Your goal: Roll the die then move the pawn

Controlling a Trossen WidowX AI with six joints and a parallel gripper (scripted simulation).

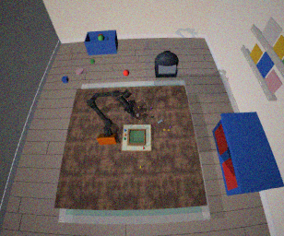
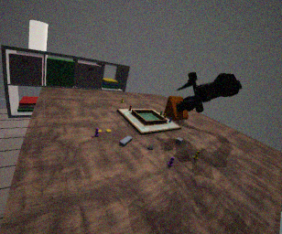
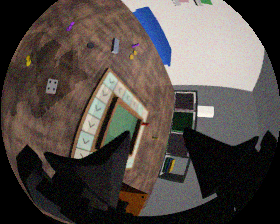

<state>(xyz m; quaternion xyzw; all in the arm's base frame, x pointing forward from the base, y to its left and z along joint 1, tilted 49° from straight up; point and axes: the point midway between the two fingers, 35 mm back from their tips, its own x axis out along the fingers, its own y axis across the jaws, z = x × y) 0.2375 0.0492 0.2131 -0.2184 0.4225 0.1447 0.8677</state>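
Observation:
My gripper (image 3: pixel 158 133) (image 2: pixel 189 83) (image 1: pixel 134 107) is open with nothing between the fingers. It hangs in the air above the table, beside the board. The grey die (image 3: pixel 53 86) (image 2: pixel 179 140) lies on the brown table top, off the board and well clear of the fingers. The cream game board (image 1: pixel 124 143) (image 2: pixel 145 127) (image 3: pixel 93 122) has arrows along its track. It frames the green-floored tray (image 1: pixel 136 135) (image 2: pixel 146 116) (image 3: pixel 121 125), which is empty. A small red pawn (image 3: pixel 145 122) (image 2: pixel 130 107) (image 1: pixel 144 147) stands at the board's edge farthest from the die.
Loose small pieces lie on the table near the die: a grey block (image 2: pixel 125 140), purple pawns (image 2: pixel 96 132) (image 2: pixel 171 161) and a yellow one (image 2: pixel 196 156). The arm's orange base (image 1: pixel 106 140) (image 2: pixel 173 107) stands beside the board. A dark shelf unit (image 2: pixel 67 72) stands past the table's far end.

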